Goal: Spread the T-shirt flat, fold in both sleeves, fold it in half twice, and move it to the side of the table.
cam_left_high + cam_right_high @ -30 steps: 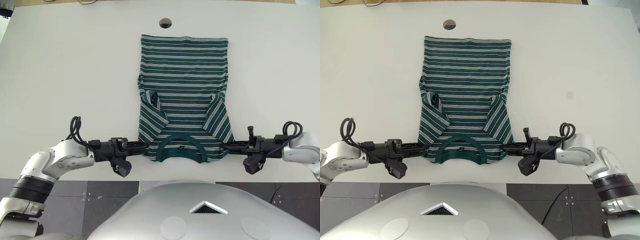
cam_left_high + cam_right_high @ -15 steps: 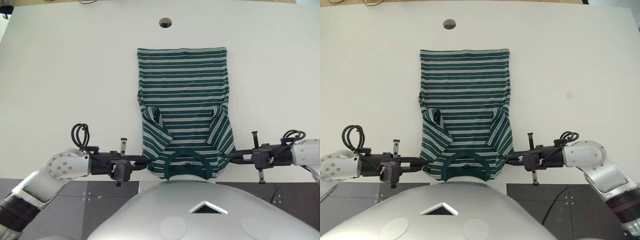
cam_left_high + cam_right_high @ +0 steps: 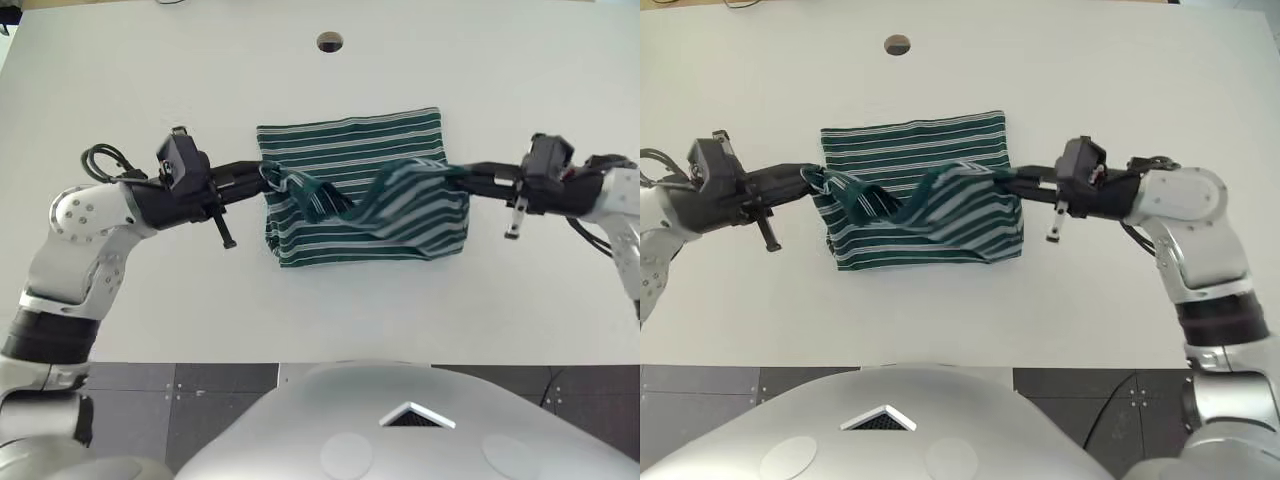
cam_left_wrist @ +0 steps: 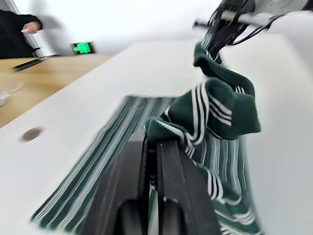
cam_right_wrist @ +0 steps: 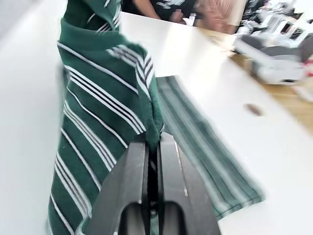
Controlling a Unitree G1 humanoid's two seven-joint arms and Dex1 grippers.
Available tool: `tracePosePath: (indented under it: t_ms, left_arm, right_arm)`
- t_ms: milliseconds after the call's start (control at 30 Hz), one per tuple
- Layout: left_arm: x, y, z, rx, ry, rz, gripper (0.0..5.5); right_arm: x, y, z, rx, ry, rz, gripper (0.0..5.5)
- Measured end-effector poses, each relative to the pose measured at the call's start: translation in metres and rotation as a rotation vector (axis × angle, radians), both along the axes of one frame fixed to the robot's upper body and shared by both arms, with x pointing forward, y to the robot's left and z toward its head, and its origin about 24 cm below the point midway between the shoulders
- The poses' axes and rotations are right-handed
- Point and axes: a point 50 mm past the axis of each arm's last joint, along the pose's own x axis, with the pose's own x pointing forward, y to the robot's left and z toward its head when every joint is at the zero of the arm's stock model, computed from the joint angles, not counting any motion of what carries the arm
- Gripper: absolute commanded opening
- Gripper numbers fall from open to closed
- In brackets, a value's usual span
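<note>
The green T-shirt [image 3: 350,150] with white stripes lies on the white table [image 3: 120,300] with its sleeves folded in. Its collar end is lifted and hangs over the far half, so the shirt is doubled over. My left gripper [image 3: 268,172] is shut on the shirt's left shoulder corner, seen up close as bunched cloth [image 4: 215,105] at the left fingertips [image 4: 156,147]. My right gripper [image 3: 452,175] is shut on the right shoulder corner [image 5: 117,63], pinched between its fingertips [image 5: 152,144]. Both grippers hold the raised edge above the table, level with each other.
A round hole [image 3: 329,42] sits in the table beyond the shirt. The table's near edge [image 3: 300,362] runs below the shirt. A wooden desk [image 4: 44,78] stands past the table's far side.
Both grippers have lifted the collar end from the near edge and carried it away from me over the shirt's far half. The shirt now shows about half its earlier length.
</note>
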Motion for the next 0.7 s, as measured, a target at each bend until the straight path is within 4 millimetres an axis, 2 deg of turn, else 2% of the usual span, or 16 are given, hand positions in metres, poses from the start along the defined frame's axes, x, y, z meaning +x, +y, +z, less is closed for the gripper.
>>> tracePosePath:
  t_ms: [233,400,533,633,700]
  left_arm:
    - [0.035,0.002,-0.005,0.033,-0.032,0.128,0.11]
    - [0.053,0.008,-0.026,0.047,0.018,0.212,0.11]
    - [0.063,0.015,-0.038,0.077,0.033,0.258,0.84]
    - [0.069,0.025,-0.054,0.106,0.061,0.358,1.35]
    - [0.077,0.035,-0.054,0.117,0.036,0.465,1.58]
  right_arm:
    - [0.053,0.005,-0.013,-0.094,-0.100,-0.161,0.10]
    - [0.068,0.015,-0.034,-0.118,-0.075,-0.168,0.10]
    - [0.070,0.022,-0.053,-0.105,-0.025,-0.181,0.83]
    - [0.077,0.021,-0.055,-0.090,-0.044,-0.254,1.42]
    - [0.085,0.017,-0.052,-0.091,-0.079,-0.336,1.70]
